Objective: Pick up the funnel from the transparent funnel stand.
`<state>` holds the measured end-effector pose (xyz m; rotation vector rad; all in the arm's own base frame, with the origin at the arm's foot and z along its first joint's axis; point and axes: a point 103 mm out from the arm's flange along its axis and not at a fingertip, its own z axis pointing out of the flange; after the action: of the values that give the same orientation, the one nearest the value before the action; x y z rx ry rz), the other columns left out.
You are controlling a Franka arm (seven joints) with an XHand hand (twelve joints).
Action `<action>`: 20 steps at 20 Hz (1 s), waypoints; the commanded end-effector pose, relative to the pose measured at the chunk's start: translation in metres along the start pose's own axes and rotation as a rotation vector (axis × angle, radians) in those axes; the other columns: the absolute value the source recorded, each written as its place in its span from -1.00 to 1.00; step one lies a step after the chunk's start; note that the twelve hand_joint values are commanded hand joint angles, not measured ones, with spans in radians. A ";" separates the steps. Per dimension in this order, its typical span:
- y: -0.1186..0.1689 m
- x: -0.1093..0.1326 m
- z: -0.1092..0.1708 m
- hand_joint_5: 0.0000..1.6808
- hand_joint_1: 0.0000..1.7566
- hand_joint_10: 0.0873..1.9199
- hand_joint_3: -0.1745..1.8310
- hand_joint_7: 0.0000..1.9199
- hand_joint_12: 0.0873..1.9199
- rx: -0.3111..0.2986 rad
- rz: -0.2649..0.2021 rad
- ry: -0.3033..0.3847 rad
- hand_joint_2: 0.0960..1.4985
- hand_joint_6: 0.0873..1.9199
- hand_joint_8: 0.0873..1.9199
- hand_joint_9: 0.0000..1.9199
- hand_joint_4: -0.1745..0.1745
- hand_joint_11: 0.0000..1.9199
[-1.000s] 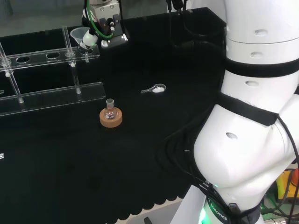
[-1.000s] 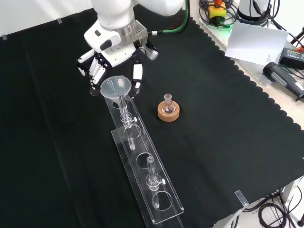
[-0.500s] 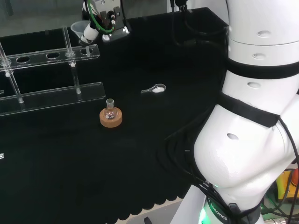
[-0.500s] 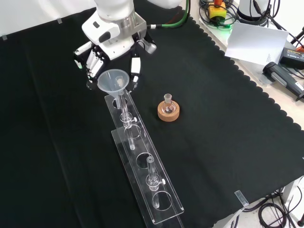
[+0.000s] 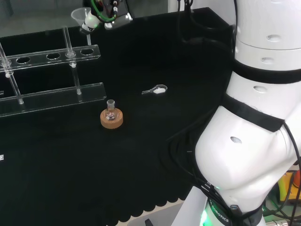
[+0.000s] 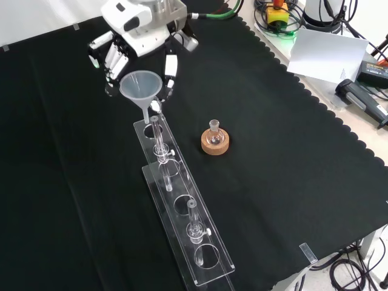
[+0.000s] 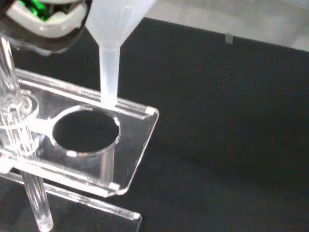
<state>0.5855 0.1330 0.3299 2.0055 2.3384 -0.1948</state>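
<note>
The clear plastic funnel (image 6: 141, 87) hangs in the air above the far end of the transparent funnel stand (image 6: 182, 209), its stem (image 7: 108, 75) clear of the stand's end hole (image 7: 87, 131). My hand (image 6: 136, 42) is shut on the funnel, fingers curled round its cone from behind. In the head view the funnel (image 5: 82, 16) sits at the top left, just above the stand's upper shelf (image 5: 47, 57), with the hand (image 5: 109, 10) beside it at the frame's top edge.
A small glass flask on a cork ring (image 6: 214, 142) stands right of the stand in the front view. A small white scoop (image 5: 156, 90) lies on the cloth in the head view. Clear rods (image 6: 159, 144) rise from the stand. Papers and cables lie beyond the cloth's scalloped edge.
The hand has risen with the funnel in it. The stem has come up out of the stand's end hole and now hangs above it.
</note>
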 end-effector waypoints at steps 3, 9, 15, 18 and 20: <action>-0.002 -0.005 -0.011 -0.03 0.06 -0.60 -0.07 0.10 0.56 -0.004 -0.004 -0.015 -0.24 -0.38 -0.28 -0.11 0.26 -1.00; -0.006 -0.006 -0.010 -0.03 0.06 -0.60 -0.07 0.12 0.56 -0.010 0.012 -0.014 -0.24 -0.37 -0.28 -0.11 0.28 -1.00; -0.009 -0.003 -0.008 -0.02 0.06 -0.61 -0.07 0.12 0.56 -0.008 0.015 -0.013 -0.24 -0.37 -0.28 -0.10 0.28 -1.00; -0.010 -0.001 -0.009 -0.02 0.06 -0.61 -0.06 0.13 0.56 -0.011 0.015 -0.012 -0.24 -0.37 -0.28 -0.10 0.28 -1.00; -0.011 0.001 -0.010 -0.02 0.06 -0.61 -0.06 0.13 0.56 -0.014 0.017 -0.007 -0.24 -0.37 -0.28 -0.10 0.28 -1.00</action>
<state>0.5767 0.1312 0.3394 2.0114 2.3113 -0.1928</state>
